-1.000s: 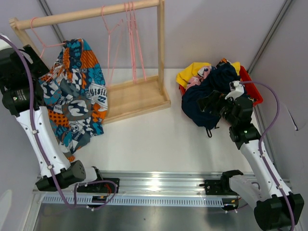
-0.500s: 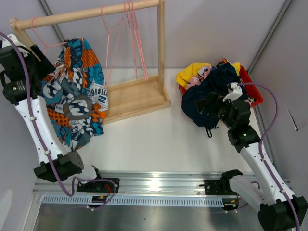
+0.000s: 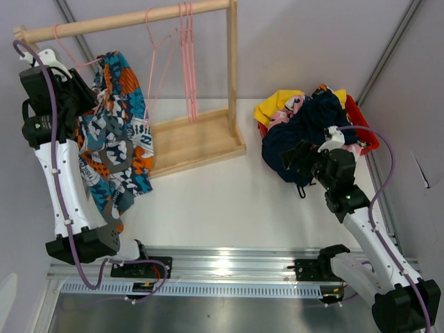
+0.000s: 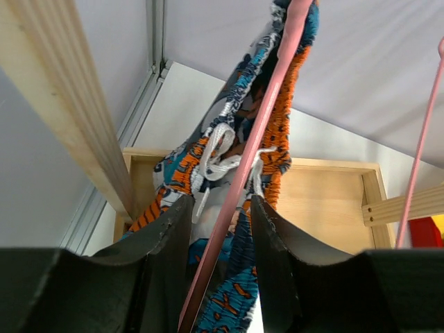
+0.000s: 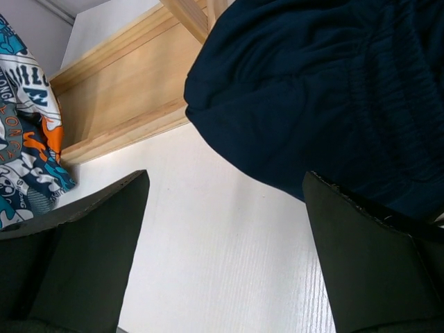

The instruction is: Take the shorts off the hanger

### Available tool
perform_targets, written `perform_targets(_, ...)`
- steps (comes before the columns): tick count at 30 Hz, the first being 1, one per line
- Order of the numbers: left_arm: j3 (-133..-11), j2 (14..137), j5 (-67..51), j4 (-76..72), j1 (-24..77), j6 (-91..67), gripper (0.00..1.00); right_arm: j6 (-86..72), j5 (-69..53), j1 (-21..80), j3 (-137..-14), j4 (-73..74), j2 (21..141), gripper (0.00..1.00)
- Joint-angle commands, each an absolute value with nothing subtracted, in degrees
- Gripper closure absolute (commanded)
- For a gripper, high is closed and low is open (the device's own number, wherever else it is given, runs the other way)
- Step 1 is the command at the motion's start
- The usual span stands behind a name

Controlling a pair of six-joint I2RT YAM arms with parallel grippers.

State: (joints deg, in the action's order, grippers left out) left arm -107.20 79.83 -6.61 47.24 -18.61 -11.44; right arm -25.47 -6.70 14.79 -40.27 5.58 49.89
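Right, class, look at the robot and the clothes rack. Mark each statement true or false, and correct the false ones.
1. The patterned shorts hang from a pink hanger on the wooden rail. True.
2. The right gripper is shut on the navy shorts. False: its jaws stand wide open, next to them.
3. The left gripper reaches around the pink hanger's wire. True.
4. The pile of shorts lies at the table's left end. False: it lies on the right, over a red container.
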Motion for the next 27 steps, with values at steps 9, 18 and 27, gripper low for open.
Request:
perform_targets(9,-114.9,79.9,-6.5,44.9,-9.9,-7.0,1.00,-26.3,-5.3,15.0,-38.1,0.6,49.5,0.01)
perform_targets(18,-137.9,84.2,-5.6,51.0,-4.4,-6.9,1.00,-26.7,-5.6,14.9,-36.3,-4.1,50.0,0.01)
perform_targets(27,-131.9,76.1,-8.3,48.2,-4.0,-8.2,1.00,-26.0,-5.4,14.9,-36.1,-4.0,48.7,0.01)
